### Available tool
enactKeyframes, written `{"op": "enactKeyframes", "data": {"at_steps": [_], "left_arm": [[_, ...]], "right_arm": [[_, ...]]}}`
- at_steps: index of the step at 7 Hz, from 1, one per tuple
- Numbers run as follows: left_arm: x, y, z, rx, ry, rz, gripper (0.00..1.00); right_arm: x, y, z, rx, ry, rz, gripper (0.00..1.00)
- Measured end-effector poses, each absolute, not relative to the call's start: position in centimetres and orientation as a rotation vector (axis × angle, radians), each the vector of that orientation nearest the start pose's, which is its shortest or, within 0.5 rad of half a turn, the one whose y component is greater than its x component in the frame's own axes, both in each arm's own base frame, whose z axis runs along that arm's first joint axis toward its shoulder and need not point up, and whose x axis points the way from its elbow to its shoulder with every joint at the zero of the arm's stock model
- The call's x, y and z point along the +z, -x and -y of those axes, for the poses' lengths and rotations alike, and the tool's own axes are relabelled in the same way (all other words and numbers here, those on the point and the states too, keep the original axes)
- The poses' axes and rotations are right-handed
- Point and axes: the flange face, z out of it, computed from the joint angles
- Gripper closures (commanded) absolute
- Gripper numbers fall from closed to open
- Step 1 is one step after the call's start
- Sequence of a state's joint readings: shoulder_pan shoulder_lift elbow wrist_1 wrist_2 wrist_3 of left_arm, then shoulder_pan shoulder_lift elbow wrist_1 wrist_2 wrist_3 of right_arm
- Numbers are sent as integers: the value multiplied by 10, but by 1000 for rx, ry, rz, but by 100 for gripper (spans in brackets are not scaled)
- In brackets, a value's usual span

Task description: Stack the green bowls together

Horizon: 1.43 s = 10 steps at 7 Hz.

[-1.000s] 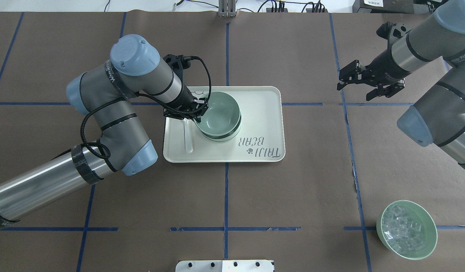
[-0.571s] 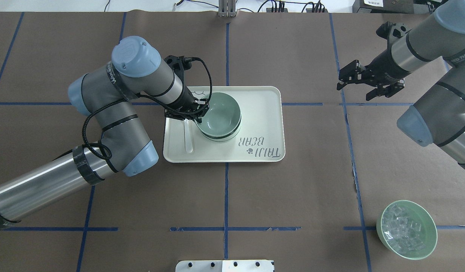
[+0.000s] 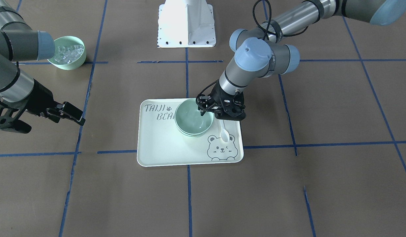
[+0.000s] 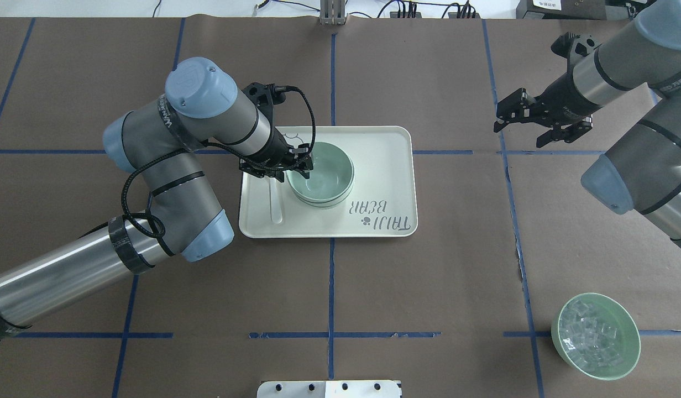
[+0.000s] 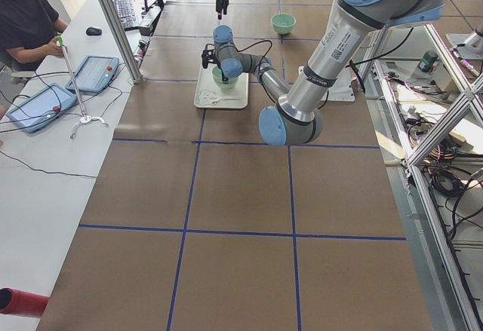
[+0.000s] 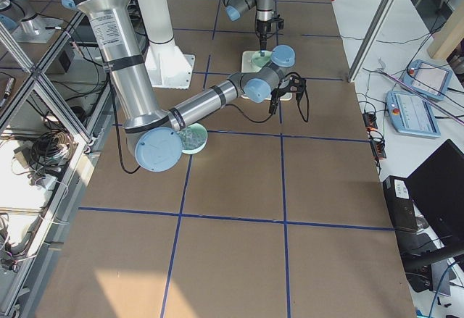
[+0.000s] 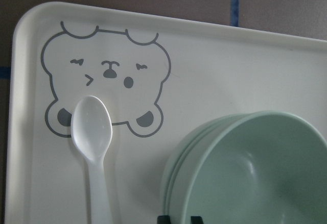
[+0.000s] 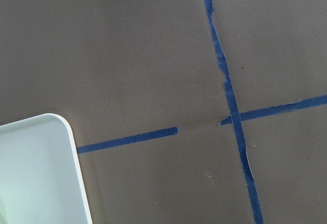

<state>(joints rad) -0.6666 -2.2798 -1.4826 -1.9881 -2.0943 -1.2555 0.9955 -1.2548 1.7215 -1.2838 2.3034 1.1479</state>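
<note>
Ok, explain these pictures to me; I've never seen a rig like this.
These are two robot arms at a paper-covered table, each ending in a two-finger hand. One camera looks down from behind the robot, one faces it, two look along the table from its ends, and one rides on each wrist. In the middle lies a bear-print tray bearing nested green bowls and a white spoon. The left hand is letting go of the rim of the top bowl. The right hand hangs open and empty above the table. A separate green bowl of clear cubes sits off to the side.
</note>
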Motion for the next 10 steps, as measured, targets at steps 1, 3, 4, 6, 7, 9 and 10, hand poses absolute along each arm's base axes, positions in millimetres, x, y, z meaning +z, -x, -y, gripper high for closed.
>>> {"op": "enactKeyframes", "data": {"at_steps": [1, 3, 4, 6, 7, 9, 10], "left_arm": [[209, -499, 519, -48, -87, -1132, 0], [230, -425, 523, -28, -178, -1123, 0], [259, -375, 522, 16, -243, -1075, 0], [338, -262, 527, 129, -362, -927, 0], [389, -200, 525, 201, -391, -855, 0], [503, -65, 515, 299, -399, -735, 0], [559, -2, 509, 304, -371, -740, 0]], "right_arm": [[377, 272, 546, 242, 55, 998, 0], [393, 241, 556, 195, 4, 981, 0], [420, 209, 566, 153, -32, 952, 0], [492, 124, 597, 47, -88, 882, 0], [523, 81, 607, -10, -100, 847, 0], [564, 10, 611, -98, -87, 811, 0], [575, -16, 606, -113, -76, 814, 0]]}}
